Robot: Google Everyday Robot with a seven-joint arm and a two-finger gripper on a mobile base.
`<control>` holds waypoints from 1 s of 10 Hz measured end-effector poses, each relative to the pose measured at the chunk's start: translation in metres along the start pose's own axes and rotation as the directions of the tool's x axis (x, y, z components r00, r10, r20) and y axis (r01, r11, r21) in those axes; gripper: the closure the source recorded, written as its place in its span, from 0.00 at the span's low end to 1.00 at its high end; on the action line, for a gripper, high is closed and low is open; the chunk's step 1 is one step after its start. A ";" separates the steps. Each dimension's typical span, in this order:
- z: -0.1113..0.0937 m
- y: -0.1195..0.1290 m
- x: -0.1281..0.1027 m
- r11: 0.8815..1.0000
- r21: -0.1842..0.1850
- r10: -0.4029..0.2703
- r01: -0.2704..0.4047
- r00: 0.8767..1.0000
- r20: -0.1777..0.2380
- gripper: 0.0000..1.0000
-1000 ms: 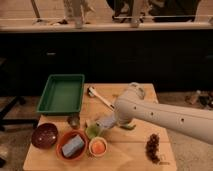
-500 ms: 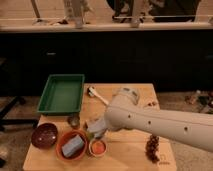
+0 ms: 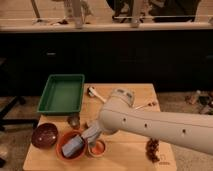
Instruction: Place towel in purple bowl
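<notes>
The grey-blue towel [image 3: 73, 145] lies in an orange-brown bowl [image 3: 62, 148] at the front left of the wooden table. The dark purple bowl [image 3: 44, 135] stands just left of it and holds nothing that I can see. My gripper [image 3: 91, 133] hangs at the end of the white arm [image 3: 150, 127]. It sits high over the right rim of the orange-brown bowl. The arm hides part of the table behind it.
A green tray [image 3: 62, 93] sits at the back left. A small cup [image 3: 74, 120] stands between the tray and the bowls. A small orange bowl [image 3: 97, 148] is right of the towel. A white utensil [image 3: 95, 93] and a dark red cluster [image 3: 152, 149] also lie on the table.
The arm has swung left and up. The gripper has moved from near the table's middle to the orange-brown bowl with the towel.
</notes>
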 end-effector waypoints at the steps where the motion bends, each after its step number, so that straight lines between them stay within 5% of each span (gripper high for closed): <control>1: 0.000 0.000 0.000 1.000 0.000 0.000 0.000 1.000 0.000 1.00; 7: 0.003 0.003 0.000 1.000 -0.005 0.000 0.000 1.000 0.002 1.00; 10: 0.016 -0.004 -0.032 0.999 -0.018 -0.039 0.039 0.999 0.023 1.00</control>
